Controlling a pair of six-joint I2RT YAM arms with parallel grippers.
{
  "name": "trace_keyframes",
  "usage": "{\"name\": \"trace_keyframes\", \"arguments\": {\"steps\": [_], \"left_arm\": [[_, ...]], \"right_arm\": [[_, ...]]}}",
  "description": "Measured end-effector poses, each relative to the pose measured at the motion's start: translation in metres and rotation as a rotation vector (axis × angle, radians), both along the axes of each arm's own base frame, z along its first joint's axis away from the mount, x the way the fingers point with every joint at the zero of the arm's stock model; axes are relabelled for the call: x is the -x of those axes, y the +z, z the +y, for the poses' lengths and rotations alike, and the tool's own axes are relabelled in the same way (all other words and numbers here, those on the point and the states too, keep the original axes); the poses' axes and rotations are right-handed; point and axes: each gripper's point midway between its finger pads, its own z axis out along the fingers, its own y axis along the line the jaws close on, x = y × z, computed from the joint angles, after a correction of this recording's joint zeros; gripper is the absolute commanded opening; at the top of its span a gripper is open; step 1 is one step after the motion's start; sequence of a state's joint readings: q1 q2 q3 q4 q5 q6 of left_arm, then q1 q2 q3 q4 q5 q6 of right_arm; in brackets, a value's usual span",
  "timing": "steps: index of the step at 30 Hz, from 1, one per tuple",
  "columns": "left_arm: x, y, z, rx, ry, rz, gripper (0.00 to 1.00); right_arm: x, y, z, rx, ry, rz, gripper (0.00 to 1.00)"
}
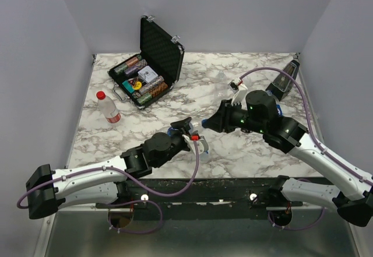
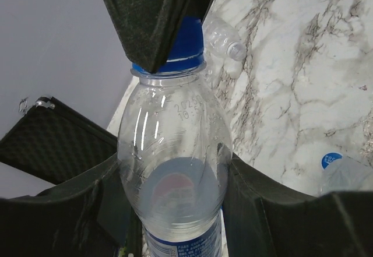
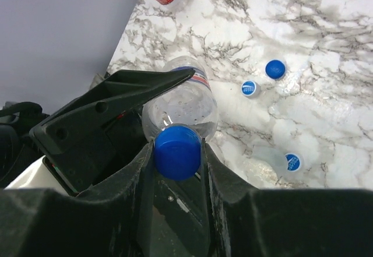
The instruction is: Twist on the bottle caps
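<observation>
My left gripper (image 2: 172, 190) is shut on the body of a clear bottle (image 2: 172, 152) with a blue label; a round red-and-blue logo shows through it. A blue cap (image 2: 185, 41) sits on its neck. My right gripper (image 3: 177, 153) is shut on that blue cap (image 3: 177, 151), one finger on each side, with the bottle (image 3: 182, 101) beyond it. In the top view the two grippers meet near the table's front middle, left (image 1: 197, 140) and right (image 1: 210, 123). A red-capped bottle (image 1: 108, 106) with a red-and-white label stands at the left.
Two loose blue caps (image 3: 275, 68) (image 3: 249, 88) lie on the marble, and a third blue cap (image 3: 293, 162) sits by a clear bottle lying down. An uncapped clear bottle (image 2: 226, 38) lies behind. An open black case of poker chips (image 1: 148, 70) and a dark object (image 1: 284, 81) stand at the back.
</observation>
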State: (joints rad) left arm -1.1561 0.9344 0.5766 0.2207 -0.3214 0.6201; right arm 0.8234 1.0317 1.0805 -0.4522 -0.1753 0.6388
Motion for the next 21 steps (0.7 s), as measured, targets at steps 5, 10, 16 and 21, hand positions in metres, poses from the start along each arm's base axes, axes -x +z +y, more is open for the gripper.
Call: {"name": "trace_keyframes", "arguments": {"steps": [5, 10, 16, 21], "left_arm": [[-0.001, 0.004, -0.007, 0.010, -0.039, 0.039, 0.00], [-0.004, 0.001, -0.017, 0.021, -0.168, 0.189, 0.00], [0.035, -0.020, -0.036, -0.012, -0.473, 0.432, 0.00], [0.070, -0.023, -0.046, -0.019, -0.674, 0.585, 0.00]], "right_arm": [[0.000, 0.007, -0.006, 0.040, 0.045, -0.118, 0.56], [0.018, 0.046, -0.024, 0.082, 0.187, -0.399, 0.69], [0.042, 0.092, -0.041, 0.149, 0.382, -0.753, 0.73], [0.058, 0.065, -0.042, 0.268, 0.619, -0.866, 0.72]]}}
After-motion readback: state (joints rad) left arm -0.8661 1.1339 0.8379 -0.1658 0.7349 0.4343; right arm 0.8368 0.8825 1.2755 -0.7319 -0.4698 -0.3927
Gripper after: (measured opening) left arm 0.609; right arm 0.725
